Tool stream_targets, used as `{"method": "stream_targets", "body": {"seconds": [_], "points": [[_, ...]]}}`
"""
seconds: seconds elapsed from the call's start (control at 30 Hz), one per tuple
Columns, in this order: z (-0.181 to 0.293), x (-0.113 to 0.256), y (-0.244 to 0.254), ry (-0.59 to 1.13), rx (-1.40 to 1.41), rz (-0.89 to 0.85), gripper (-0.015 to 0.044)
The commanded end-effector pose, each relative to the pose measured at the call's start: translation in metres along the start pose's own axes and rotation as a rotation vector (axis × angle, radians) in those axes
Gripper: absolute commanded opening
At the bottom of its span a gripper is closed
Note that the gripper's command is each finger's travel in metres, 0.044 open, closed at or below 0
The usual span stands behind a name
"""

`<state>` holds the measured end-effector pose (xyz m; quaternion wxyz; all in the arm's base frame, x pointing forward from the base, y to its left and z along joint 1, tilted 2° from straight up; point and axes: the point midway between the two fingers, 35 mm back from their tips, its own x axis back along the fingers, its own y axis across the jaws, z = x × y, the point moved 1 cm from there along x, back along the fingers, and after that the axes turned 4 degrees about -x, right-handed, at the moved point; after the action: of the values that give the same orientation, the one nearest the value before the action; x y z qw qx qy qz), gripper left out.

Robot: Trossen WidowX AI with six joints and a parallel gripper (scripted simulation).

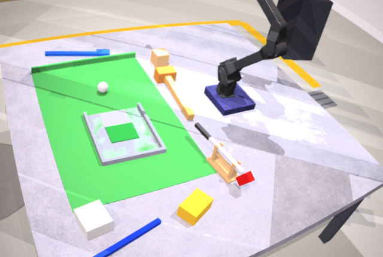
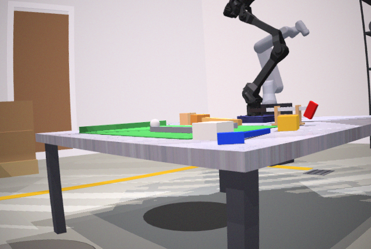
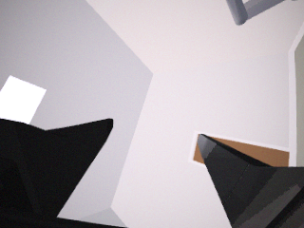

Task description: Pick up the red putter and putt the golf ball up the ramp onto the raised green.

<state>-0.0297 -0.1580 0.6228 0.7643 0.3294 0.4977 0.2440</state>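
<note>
The putter (image 1: 245, 178) (image 2: 311, 109) has a red head, white shaft and black grip. It lies across a small wooden stand (image 1: 219, 165) (image 2: 277, 116), head toward the table's front. The white golf ball (image 1: 102, 86) (image 2: 154, 123) sits on the green mat (image 1: 55, 118), between the back rail and the ramp. The grey ramp (image 1: 115, 118) leads to the raised green (image 1: 122, 132), a darker square between low grey side walls. My gripper (image 3: 156, 130) is open and empty, high above the table and far from the putter; its fingers show in the wrist view against walls and a door.
An orange mallet (image 1: 165, 74) and a tan block (image 1: 160, 57) lie beside the mat's right edge. A yellow block (image 1: 195, 206) (image 2: 288, 122), a white block (image 1: 93, 218) (image 2: 206, 130) and a blue bar (image 1: 130, 236) are at the front. Another blue bar (image 1: 72, 53) lies behind the green rail (image 1: 83, 61).
</note>
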Motion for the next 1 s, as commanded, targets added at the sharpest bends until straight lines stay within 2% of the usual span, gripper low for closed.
{"method": "stream_targets", "body": {"seconds": [0.0, 0.23, 0.5, 0.73, 0.97], "points": [[0.05, 0.005, -0.042, 0.21, 0.144, 0.111, 0.044], [0.129, 0.044, -0.093, 0.585, 0.361, 0.201, 0.044], [0.208, 0.132, -0.141, 1.088, 0.665, 0.164, 0.044], [0.247, 0.228, -0.153, 1.498, 0.824, -0.021, 0.044], [0.258, 0.339, -0.155, 1.902, 0.928, -0.327, 0.044]]}}
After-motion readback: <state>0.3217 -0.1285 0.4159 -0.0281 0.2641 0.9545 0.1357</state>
